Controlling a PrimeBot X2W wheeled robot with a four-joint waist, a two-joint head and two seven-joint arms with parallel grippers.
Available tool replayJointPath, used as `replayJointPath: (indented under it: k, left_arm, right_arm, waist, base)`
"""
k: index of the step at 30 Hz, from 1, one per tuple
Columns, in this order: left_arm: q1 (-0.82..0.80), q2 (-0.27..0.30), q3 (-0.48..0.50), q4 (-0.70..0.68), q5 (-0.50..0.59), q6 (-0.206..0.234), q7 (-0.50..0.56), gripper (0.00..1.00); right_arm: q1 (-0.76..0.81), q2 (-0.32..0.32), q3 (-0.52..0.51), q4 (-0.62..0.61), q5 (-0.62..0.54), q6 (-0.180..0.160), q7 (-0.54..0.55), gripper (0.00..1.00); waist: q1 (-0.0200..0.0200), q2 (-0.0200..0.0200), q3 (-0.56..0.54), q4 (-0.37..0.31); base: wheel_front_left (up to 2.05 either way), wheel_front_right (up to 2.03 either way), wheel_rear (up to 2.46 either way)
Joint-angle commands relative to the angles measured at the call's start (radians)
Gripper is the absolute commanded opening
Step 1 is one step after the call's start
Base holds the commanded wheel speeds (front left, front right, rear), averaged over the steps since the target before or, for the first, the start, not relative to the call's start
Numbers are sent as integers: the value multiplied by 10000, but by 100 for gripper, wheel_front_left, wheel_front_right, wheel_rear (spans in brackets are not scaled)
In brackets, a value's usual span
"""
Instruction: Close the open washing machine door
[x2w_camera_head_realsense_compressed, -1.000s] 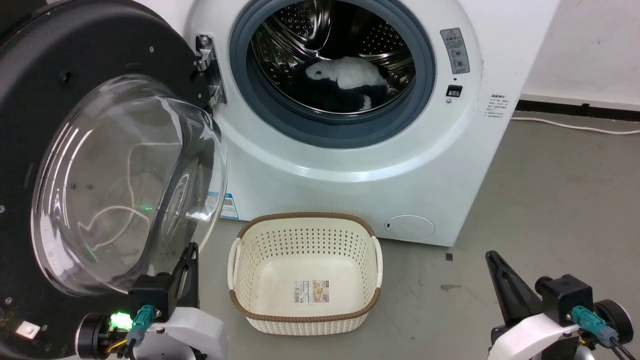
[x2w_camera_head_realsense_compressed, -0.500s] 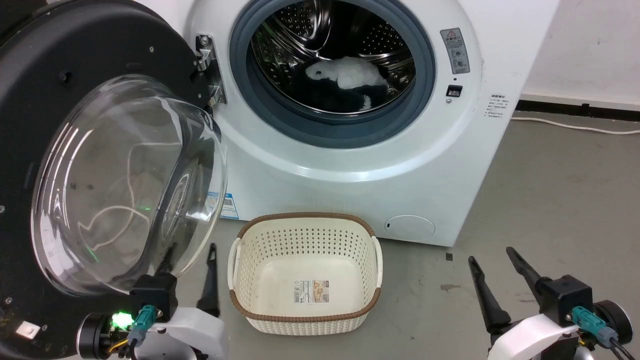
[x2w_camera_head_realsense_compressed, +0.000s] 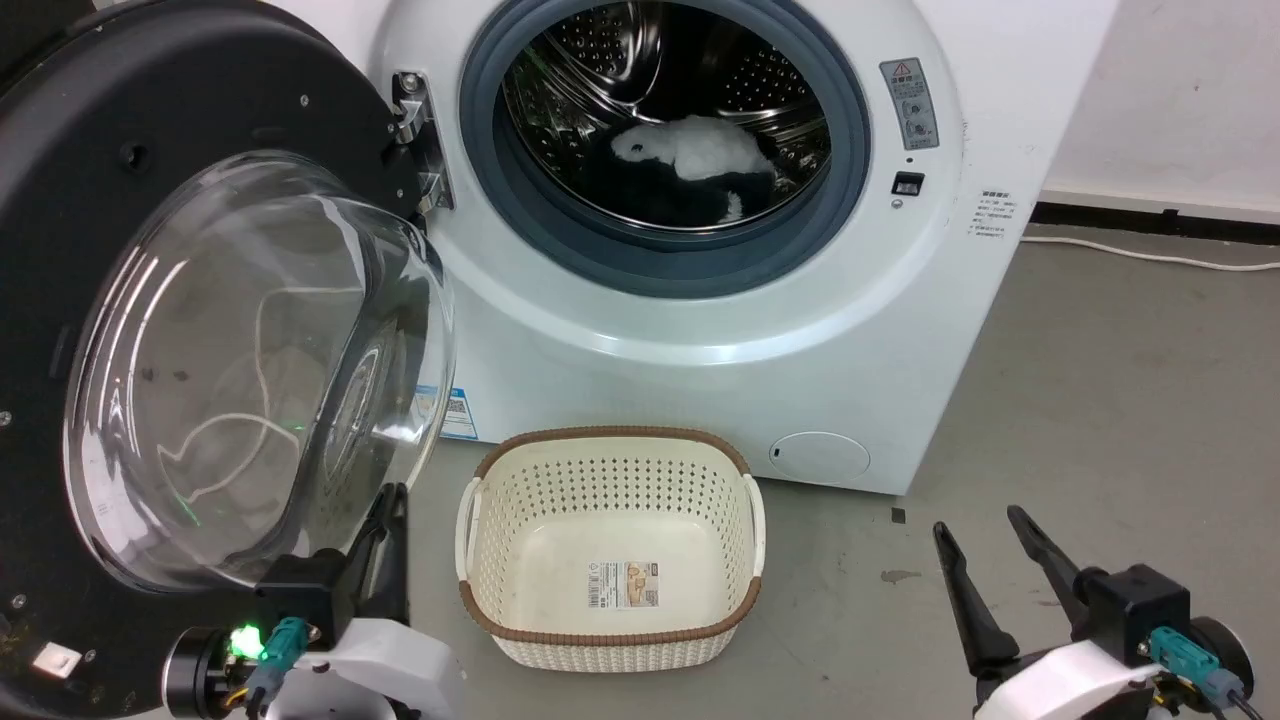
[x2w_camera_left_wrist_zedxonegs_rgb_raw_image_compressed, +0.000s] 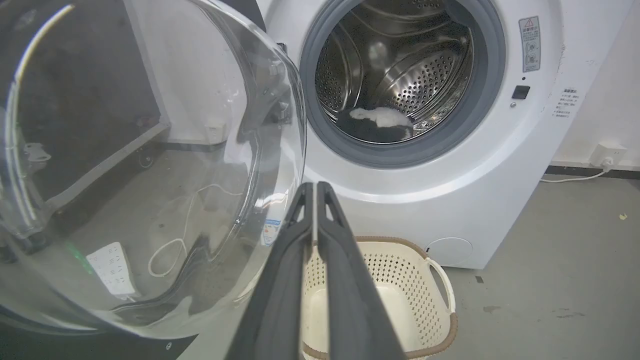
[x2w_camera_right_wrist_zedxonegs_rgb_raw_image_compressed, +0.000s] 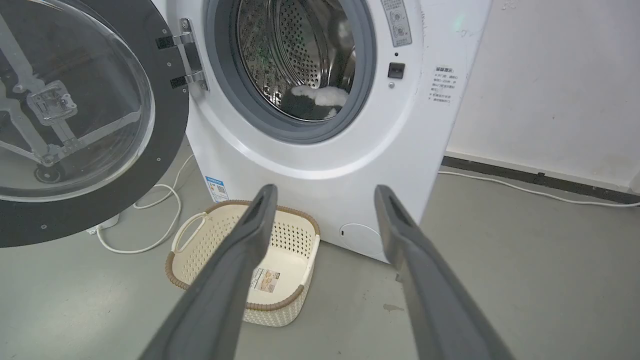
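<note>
Door (x2w_camera_head_realsense_compressed: 250, 370) hangs wide open on hinge (x2w_camera_head_realsense_compressed: 415, 130), left of drum (x2w_camera_head_realsense_compressed: 660, 100), glass bulge facing us. Our left gripper (x2w_camera_head_realsense_compressed: 390, 530) low, just beside door's bottom edge, fingers pressed together. We read it as blunt pusher, no grasp needed. Our right gripper (x2w_camera_head_realsense_compressed: 978, 522) low over floor (x2w_camera_head_realsense_compressed: 1100, 400), fingers apart, empty, out of swing path. Basket (x2w_camera_head_realsense_compressed: 480, 500) sits before machine (x2w_camera_head_realsense_compressed: 700, 340); we judge it may snag door

The grey concrete floor (x2w_camera_head_realsense_compressed: 1120, 400) is carrying the white washing machine (x2w_camera_head_realsense_compressed: 700, 330). A cream perforated laundry basket (x2w_camera_head_realsense_compressed: 610, 655) with a brown rim is sitting on the floor just in front of the machine's base. A thin white cable (x2w_camera_head_realsense_compressed: 1150, 255) is trailing along the floor beside the black skirting, and a small dark stain (x2w_camera_head_realsense_compressed: 900, 575) is marking the concrete right of the basket.
</note>
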Motion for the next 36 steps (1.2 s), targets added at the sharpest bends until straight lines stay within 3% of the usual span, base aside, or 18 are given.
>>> replayJointPath:
  k: [1,9,16,29,36]
  left_arm:
    - [109,8,-5,-50,-98,-64,-103,0]
    - [-58,0,442,-1103,-604,-91,-280,0]
    - [-501,-1,1400,-2151,-1186,10,-427,0]
    - [-1394,32,4448,-2799,-1821,-220,-699,0]
    - [-1578,593,6009,-1958,-2069,-419,-845,0]
  right_arm:
    - [115,-1,26,67,109,1,-103,100]
    - [199,-1,40,199,363,2,-270,100]
    - [254,-1,28,354,555,2,-416,100]
    - [104,-2,31,652,945,3,-688,100]
    - [-27,-2,-67,840,1090,4,-834,100]
  waist:
    - [0,0,0,11]
    - [0,0,-26,132]
    - [0,0,-22,354]
    - [0,0,317,936]
    - [0,0,497,1187]
  base:
    - [0,0,0]
    - [0,0,0]
    - [0,0,0]
    - [0,0,0]
    - [0,0,0]
